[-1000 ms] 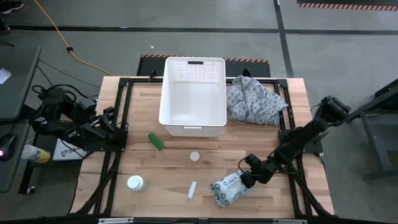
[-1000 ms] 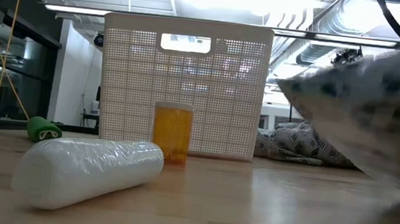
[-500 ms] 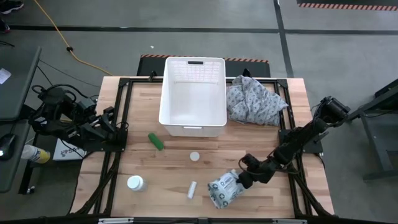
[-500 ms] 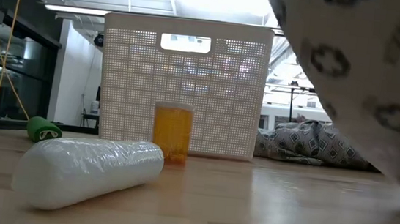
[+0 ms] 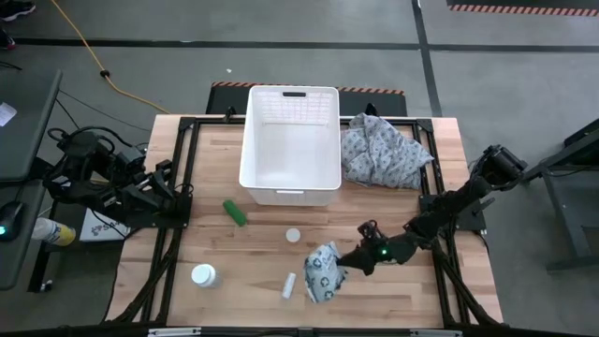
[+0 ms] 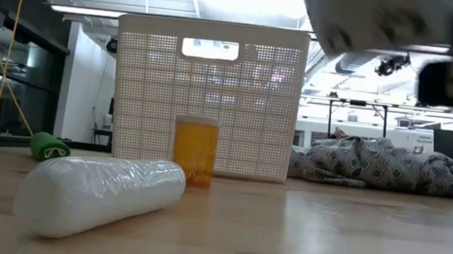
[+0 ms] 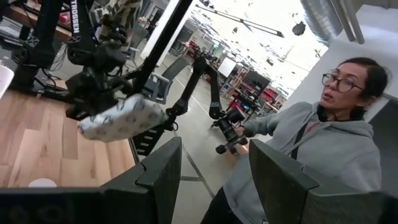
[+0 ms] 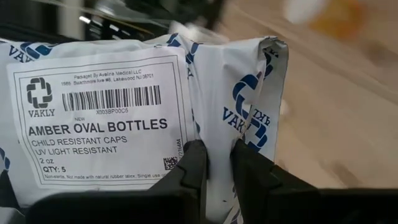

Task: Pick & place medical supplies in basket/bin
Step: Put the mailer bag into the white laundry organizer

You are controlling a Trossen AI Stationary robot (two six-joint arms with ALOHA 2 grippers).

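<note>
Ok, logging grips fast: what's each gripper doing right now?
Left gripper: open, empty, parked at the table's left edge.
Right gripper: shut on the packet, lifted off the table.

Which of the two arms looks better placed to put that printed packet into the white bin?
The right. Its claw is shut on the packet, lifted off the table, in front of the bin. The left claw waits at the table's left edge, holding nothing.
</note>
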